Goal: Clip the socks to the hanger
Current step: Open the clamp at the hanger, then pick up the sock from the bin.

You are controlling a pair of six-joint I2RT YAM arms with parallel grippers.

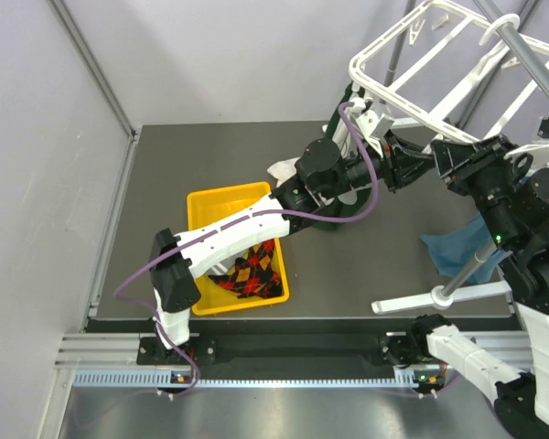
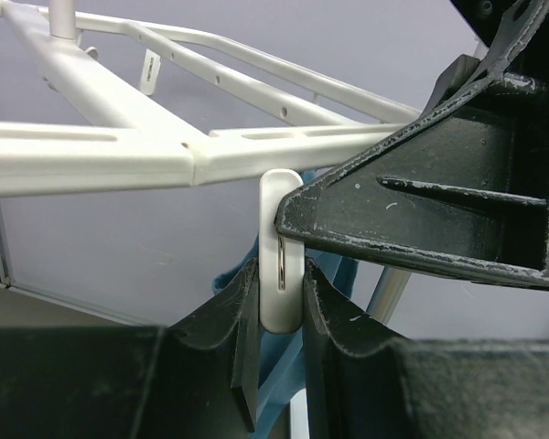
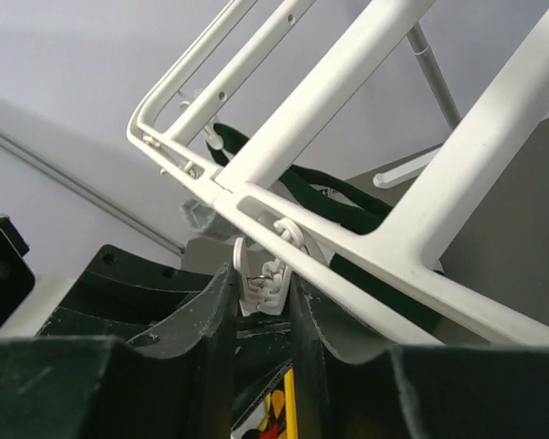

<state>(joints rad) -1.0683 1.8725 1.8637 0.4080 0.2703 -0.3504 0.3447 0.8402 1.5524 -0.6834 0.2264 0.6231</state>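
The hanger (image 1: pixel 412 87) is hung on a grey pole (image 1: pixel 531 57) over the far right part of the table (image 1: pixel 165 183). A small white clip (image 2: pixel 281 274) is seen hanging under one of its bars. The left gripper (image 2: pixel 281 283) is closed on this clip, with one black finger pressed to each side. In the left wrist view, the clip is also touched high on its right side by a finger (image 2: pixel 421 210) of the right gripper (image 3: pixel 261 288). In the right wrist view, a clip is squeezed between that gripper's two fingers, just below a white bar.

The red, black and yellow sock (image 1: pixel 252 270) is found in the yellow bin (image 1: pixel 221 194), near the left arm's base and well apart from the hanger. A pale cloth (image 1: pixel 282 169) is seen just behind the bin. A blue cloth (image 1: pixel 448 251) hangs over the table at the right.
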